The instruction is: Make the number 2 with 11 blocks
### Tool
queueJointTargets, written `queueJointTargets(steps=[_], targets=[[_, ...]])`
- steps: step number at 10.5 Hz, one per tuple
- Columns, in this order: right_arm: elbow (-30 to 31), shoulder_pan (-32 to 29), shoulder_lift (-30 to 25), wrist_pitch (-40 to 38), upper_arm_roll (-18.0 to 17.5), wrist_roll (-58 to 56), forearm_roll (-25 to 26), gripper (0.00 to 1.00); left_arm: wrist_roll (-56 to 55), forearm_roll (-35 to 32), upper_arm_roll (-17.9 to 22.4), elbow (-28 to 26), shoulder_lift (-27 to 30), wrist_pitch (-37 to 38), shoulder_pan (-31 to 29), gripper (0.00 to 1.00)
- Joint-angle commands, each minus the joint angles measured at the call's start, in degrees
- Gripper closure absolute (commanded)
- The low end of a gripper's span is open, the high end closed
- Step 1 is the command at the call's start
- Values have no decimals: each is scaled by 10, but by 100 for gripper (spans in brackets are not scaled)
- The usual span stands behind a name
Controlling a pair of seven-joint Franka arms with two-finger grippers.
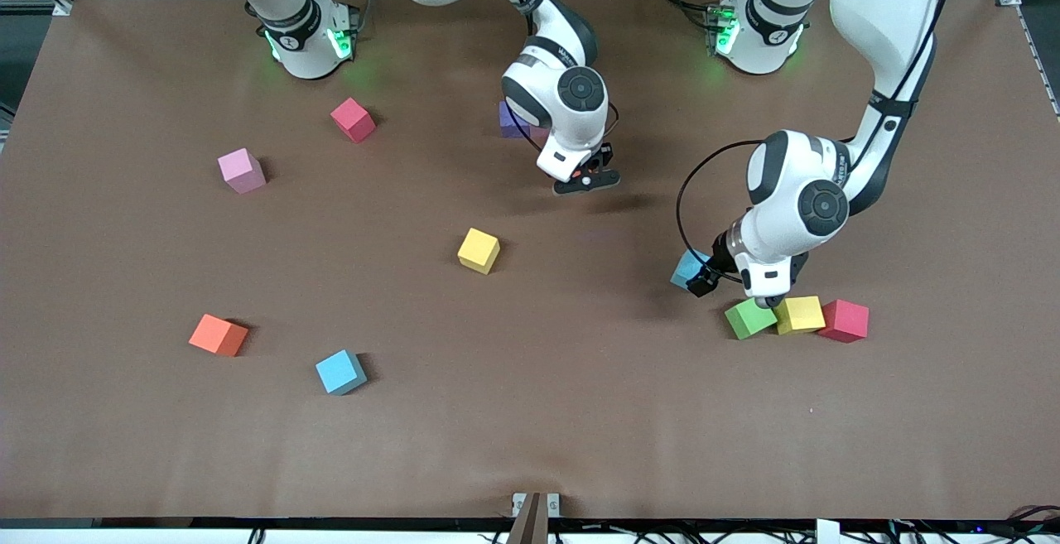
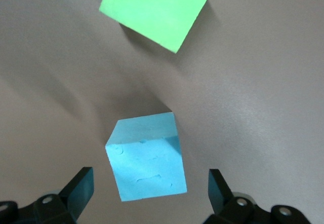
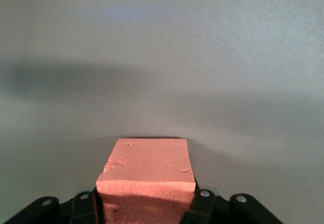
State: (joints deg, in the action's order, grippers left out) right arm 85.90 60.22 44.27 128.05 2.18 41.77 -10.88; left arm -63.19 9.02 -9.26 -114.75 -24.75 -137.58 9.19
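Observation:
Over the table's middle my right gripper (image 1: 586, 180) (image 3: 147, 203) is shut on an orange block (image 3: 147, 168), which is hidden in the front view. My left gripper (image 1: 704, 281) (image 2: 149, 186) stands open above a sky-blue block (image 1: 686, 268) (image 2: 147, 158). A green block (image 1: 750, 318) (image 2: 154, 11) and a yellow block (image 1: 799, 314) lie side by side just nearer the camera. A yellow (image 1: 479, 250), a pink (image 1: 242, 170), an orange (image 1: 219, 334) and a sky-blue block (image 1: 340, 372) lie scattered. A purple block (image 1: 511, 120) peeks from under the right arm. No number 2 is in view.
One crimson cube (image 1: 845, 320) touches the yellow block at the left arm's end of the row. Another crimson cube (image 1: 354, 119) lies near the right arm's base. The brown table (image 1: 580, 411) is bare along its edge nearest the camera.

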Motion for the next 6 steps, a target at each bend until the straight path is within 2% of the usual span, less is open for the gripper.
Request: queueJointTargets(steps=[1, 5, 6], targets=[[-7, 6, 7, -6, 5, 3, -2, 100, -7, 14, -3, 7, -10, -3, 5, 0], [0, 6, 7, -7, 6, 6, 7, 100, -6, 14, -3, 8, -23, -3, 4, 0], [0, 6, 7, -7, 6, 9, 6, 92, -5, 12, -3, 8, -30, -3, 4, 0]])
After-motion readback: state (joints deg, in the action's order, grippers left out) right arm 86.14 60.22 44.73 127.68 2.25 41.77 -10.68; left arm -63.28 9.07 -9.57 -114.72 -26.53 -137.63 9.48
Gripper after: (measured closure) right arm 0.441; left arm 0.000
